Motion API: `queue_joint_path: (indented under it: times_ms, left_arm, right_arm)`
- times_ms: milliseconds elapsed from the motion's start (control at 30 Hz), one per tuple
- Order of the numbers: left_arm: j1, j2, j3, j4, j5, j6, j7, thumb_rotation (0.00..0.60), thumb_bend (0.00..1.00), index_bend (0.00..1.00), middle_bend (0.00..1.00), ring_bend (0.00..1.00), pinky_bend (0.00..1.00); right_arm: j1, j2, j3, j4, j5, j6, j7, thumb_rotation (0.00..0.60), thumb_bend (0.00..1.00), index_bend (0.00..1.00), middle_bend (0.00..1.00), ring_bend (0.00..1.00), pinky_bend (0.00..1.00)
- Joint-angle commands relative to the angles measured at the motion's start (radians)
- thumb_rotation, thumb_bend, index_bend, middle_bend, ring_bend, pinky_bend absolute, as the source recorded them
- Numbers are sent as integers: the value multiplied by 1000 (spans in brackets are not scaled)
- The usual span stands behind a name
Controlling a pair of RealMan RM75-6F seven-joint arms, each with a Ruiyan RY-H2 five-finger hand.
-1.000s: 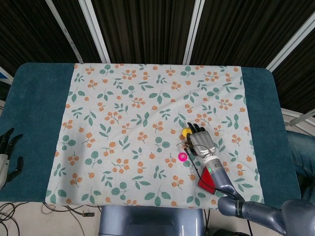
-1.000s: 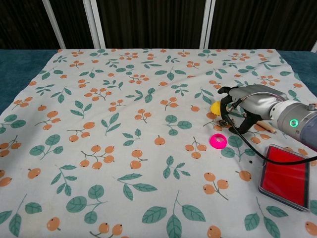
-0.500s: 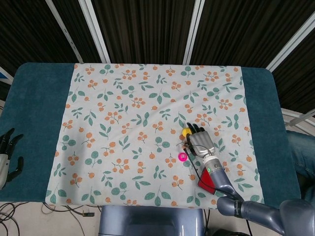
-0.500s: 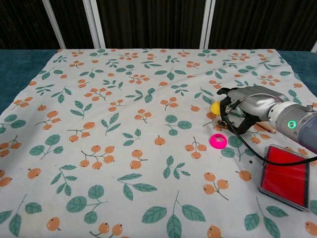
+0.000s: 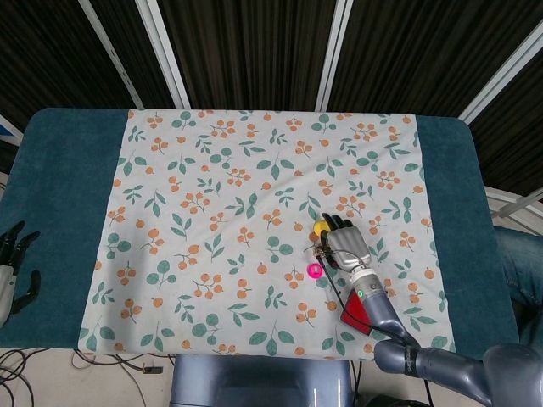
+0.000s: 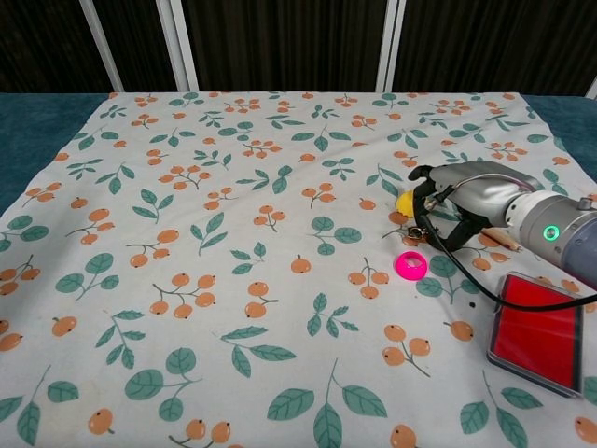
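Hardly anything has shifted since the earlier frames: the right hand (image 6: pixel 464 198) stays low at centre right of the chest view, fingers curled over a small yellow piece (image 6: pixel 406 203); whether it grips or only touches it I cannot tell. Nothing looks lifted yet. Just below lies a pink ring (image 6: pixel 409 265), and a red box (image 6: pixel 537 334) at lower right. Above the desk (image 5: pixel 59 170), the left hand (image 5: pixel 12 270) hovers, fingers apart, at the head view's lower left edge

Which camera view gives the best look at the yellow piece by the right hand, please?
The chest view: the yellow piece shows from the side, right at the right hand. The head view shows only a small yellow dot at the fingertips.
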Motion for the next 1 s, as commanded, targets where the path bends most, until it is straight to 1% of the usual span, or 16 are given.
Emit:
queue_joint_path:
  times_ms: [33,100,133,267,400,467,533,633,667,767,933,1000]
  left_arm:
    - [0,0,0,1,0,0,-1,600,537,140,0,59,59]
    - [1,0,1,2,1,1,-2,600,537,140,0,59,59]
    - [1,0,1,2,1,2,-2,600,537,140,0,59,59]
    - [1,0,1,3,3,2,-4,600,537,140,0,59,59]
    - [1,0,2,2,4,3,-1,600,537,140,0,59,59]
    - [2,0,2,2,5,4,-1,600,537,140,0,59,59]
    - [3,-1,3,2,6,5,-1,600,537,140,0,59,59]
    - [4,-1,4,2,8,7,1,600,537,140,0,59,59]
    - [4,-1,4,1,9,8,1,600,537,140,0,59,59]
    - [5,-2,5,1,12,11,3,600,537,140,0,59,59]
    - [6,-4,7,2,14,12,4,600,537,140,0,59,59]
    - [7,-4,7,4,16,13,4,600,537,140,0,59,59]
  right_arm:
    - [-8,19,8,-29,2,-1,27,600,439,683,110,132,226]
    - [-13,39,16,-58,8,-3,45,600,439,684,110,132,226]
    - [-19,54,32,-86,24,-6,73,600,440,684,110,132,226]
    - [-29,126,59,-181,80,-55,130,600,440,684,110,132,226]
    - [-42,207,93,-275,138,-115,226,600,440,684,110,132,226]
    - [-53,269,120,-333,167,-163,306,600,439,684,110,132,226]
    - [-58,318,136,-368,183,-212,368,600,439,685,110,136,226]
    - [-72,407,181,-427,219,-323,514,600,438,684,110,142,226]
    - [-77,431,192,-438,219,-355,553,600,438,684,110,142,226]
    - [-108,511,253,-473,204,-471,717,600,439,684,110,142,226]
    - [-152,564,348,-487,132,-584,904,600,439,684,110,142,226]
    - [-182,586,400,-503,92,-624,985,600,438,684,110,142,226]
